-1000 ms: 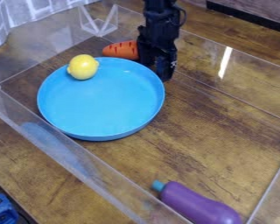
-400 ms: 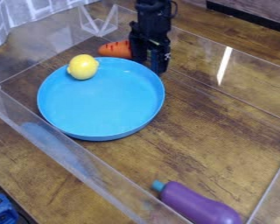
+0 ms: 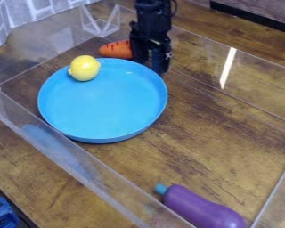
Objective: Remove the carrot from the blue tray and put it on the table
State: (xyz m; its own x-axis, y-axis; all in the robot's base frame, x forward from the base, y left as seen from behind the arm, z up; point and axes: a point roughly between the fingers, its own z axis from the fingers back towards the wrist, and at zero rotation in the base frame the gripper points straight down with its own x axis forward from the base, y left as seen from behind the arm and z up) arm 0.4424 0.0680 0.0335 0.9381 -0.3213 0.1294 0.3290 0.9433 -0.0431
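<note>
Small orange toy carrot [image 3: 117, 51] already lies on the dark glossy wood table [image 3: 216, 134], just outside the round blue plastic tray [image 3: 103, 100]. Black gripper [image 3: 153, 61] beside it, jaws wide, empty. You just need to retreat upward.

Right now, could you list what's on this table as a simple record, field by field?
carrot: on the table, just beyond the tray's far rim, partly hidden by the gripper
blue tray: holds only the yellow lemon, near its far-left rim
gripper: open, pointing down, beside the carrot
purple eggplant: on the table, near edge, right
</note>
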